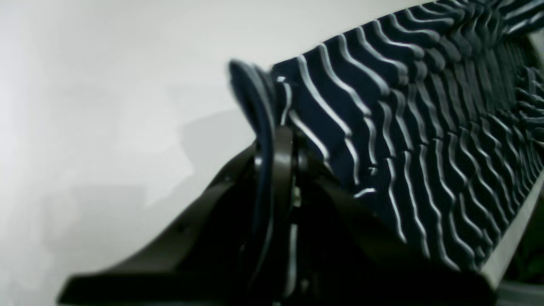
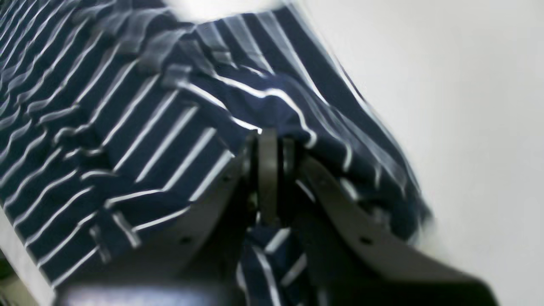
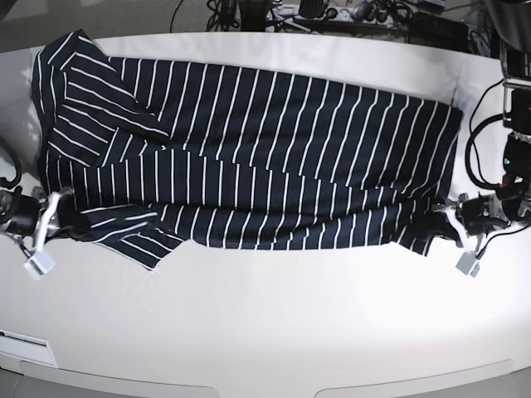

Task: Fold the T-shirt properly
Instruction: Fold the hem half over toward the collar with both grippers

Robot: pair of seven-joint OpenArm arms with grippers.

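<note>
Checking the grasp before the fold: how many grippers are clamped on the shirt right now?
2. The right gripper pinches the T-shirt at its sleeve end; the left gripper pinches the near corner at the opposite end.

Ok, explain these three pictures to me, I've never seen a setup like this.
This is a two-armed robot folding laundry. The wide picture looks down from above on a white table with a striped T-shirt spread across it. The other two pictures come from cameras mounted on each wrist, looking along the pincers. The left gripper is shut on the T-shirt's edge at one end; the right gripper is shut on the cloth at the other end, by the sleeve.
</note>
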